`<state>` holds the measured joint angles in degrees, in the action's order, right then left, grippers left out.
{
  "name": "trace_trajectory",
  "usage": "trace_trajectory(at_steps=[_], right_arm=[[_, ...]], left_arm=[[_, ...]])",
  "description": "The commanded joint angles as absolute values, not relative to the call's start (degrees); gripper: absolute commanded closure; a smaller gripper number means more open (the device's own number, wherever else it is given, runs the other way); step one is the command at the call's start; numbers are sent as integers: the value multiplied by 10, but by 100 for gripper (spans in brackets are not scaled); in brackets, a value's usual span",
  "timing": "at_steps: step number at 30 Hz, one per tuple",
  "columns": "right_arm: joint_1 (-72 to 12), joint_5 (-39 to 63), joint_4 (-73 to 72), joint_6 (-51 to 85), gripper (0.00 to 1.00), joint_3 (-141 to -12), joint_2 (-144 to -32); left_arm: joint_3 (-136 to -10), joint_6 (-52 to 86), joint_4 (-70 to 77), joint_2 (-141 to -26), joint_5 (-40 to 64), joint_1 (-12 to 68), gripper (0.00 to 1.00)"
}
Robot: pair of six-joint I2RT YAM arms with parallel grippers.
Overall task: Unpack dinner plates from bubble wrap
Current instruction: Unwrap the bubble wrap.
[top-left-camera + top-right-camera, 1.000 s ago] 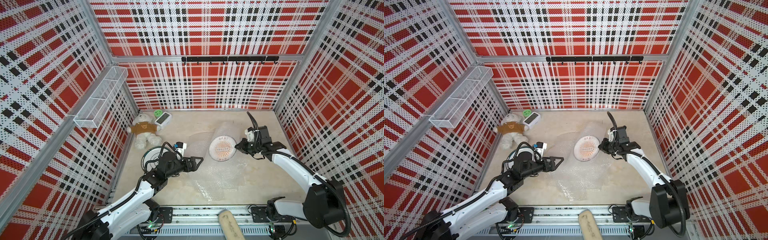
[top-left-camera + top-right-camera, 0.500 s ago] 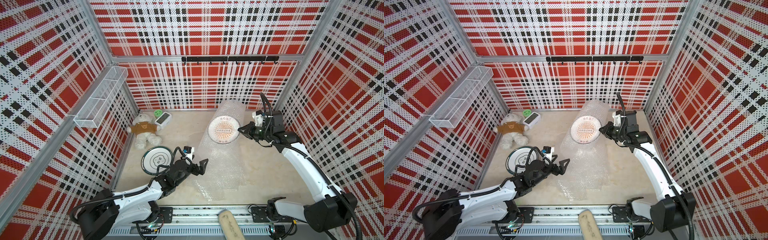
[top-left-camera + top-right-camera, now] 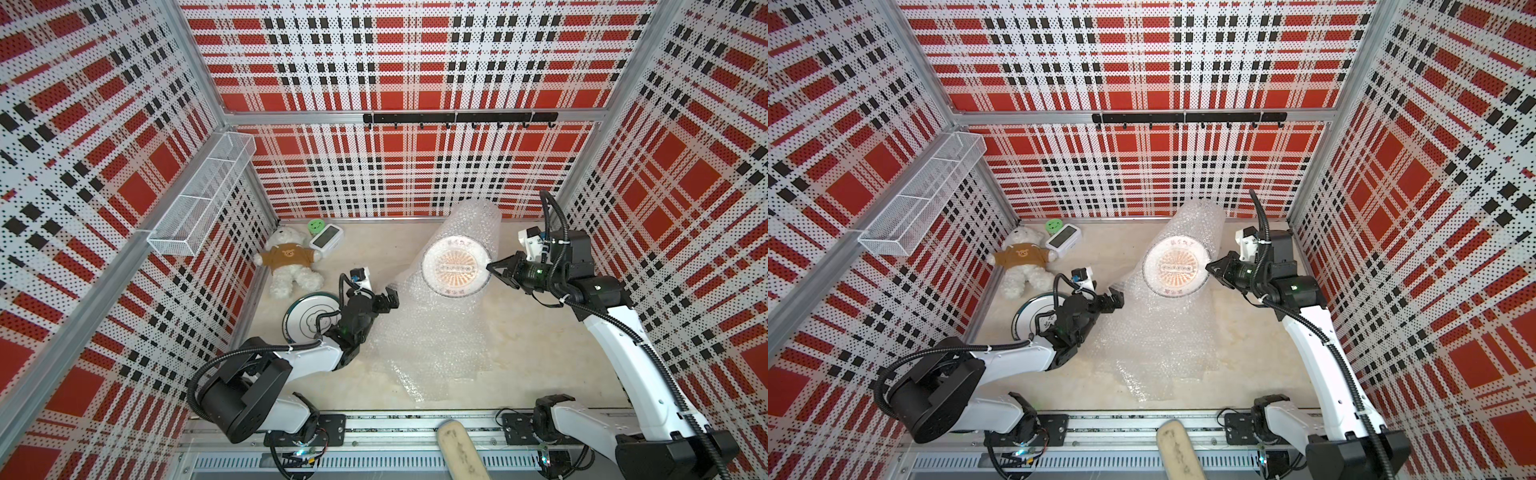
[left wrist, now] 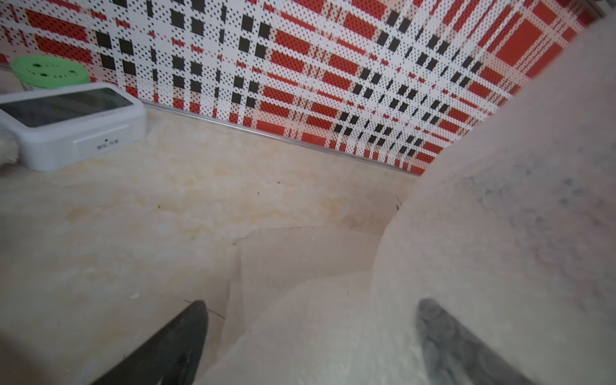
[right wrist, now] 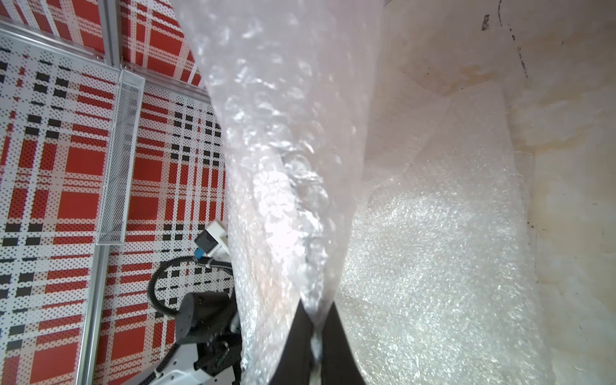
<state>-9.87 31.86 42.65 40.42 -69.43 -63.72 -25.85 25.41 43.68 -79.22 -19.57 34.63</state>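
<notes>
Pink-marked plate (image 3: 455, 269) is up off the table (image 3: 548, 349). It stands nearly on edge w/ its face toward the top cameras, in the mouth of a curled-over sheet of bubble wrap (image 3: 440, 332). The wrap arches up behind & over the plate, then trails down from it to the table, where the rest lies flat & crinkled. Can't tell whether a layer also covers the plate's face.

Right pincer (image 3: 492, 267) is right at the plate's rim, on the side away from the teddy bear (image 3: 291, 262). Its jaws are pinched tight together. The wrist view shows a fold of wrap squeezed btwn the two black fingers (image 5: 295, 346). Can't tell whether the plate's rim is in that pinch too.

Left pincer (image 3: 391, 296) sits low, near the plate on its teddy side, at the wrap's edge. Its jaws are spread wide, holding nothing. In its wrist view one finger (image 4: 180, 343) is over bare table & the other shows hazy behind the wrap, so the wrap's edge runs btwn them.

Beyond the left pincer from the pink plate, a second plate (image 3: 305, 322), white w/ a dark rim band, lies flat on the table, partly under the left arm. Further out that way is the teddy in a brown top. A white gadget (image 3: 328, 237) w/ a dark screen & a green-lidded jar (image 3: 316, 225) sit just beside it, all well apart from the pink plate.
</notes>
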Motion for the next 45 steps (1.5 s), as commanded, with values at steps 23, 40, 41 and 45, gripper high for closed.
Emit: trace_trajectory(at_steps=[23, 40, 41, 45], right_arm=[[-176, 412, 61, 344, 100, -462, -889], [-177, 190, 293, 296, 43, -543, -782], [-179, 196, 293, 299, 40, -550, -766], [-206, 274, 296, 315, 24, -593, -752]], left_arm=[[-338, 227, 103, -525, 43, 438, 100], [-312, 203, 93, -569, 63, 474, 100], [-312, 198, 93, -572, 64, 478, 100], [-308, 188, 100, -589, 64, 495, 100]])
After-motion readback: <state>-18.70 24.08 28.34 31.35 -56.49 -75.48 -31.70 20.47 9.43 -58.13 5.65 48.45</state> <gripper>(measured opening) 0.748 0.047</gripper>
